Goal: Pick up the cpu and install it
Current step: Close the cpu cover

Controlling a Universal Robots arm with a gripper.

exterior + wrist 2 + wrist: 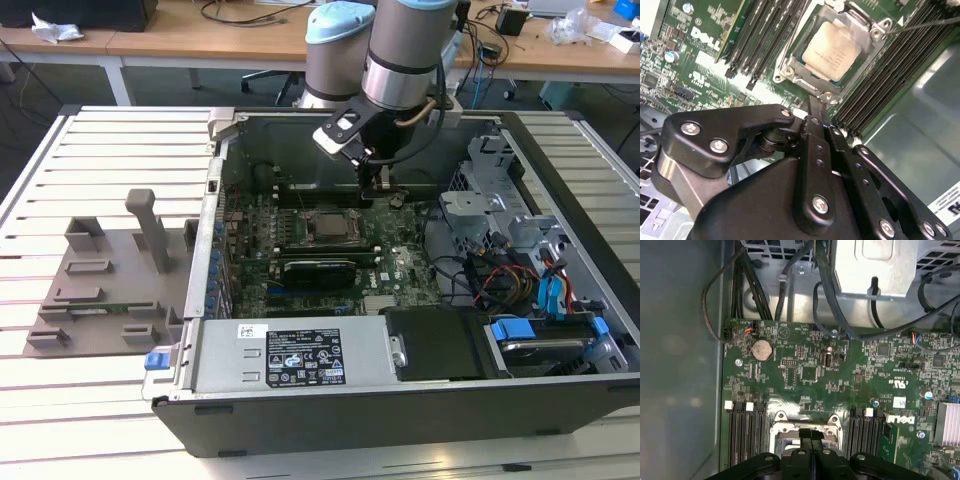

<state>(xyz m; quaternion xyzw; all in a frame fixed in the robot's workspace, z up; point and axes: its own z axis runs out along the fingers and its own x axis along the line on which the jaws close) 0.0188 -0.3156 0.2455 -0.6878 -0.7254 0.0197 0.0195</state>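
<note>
Install looks done: cpu (832, 50) sits in the socket (862, 25), hand (810, 434) just above it, closed up and empty.

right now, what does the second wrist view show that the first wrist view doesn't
Second wrist view: the cpu, silvery top up, lying inside the socket frame.

First wrist view: a coin cell battery on the board, with black cables and a grey metal bracket past the board's edge.

Both wrist views: the socket frame, the memory slots beside it, the green motherboard, and the gripper close to the socket, jaws together.
</note>
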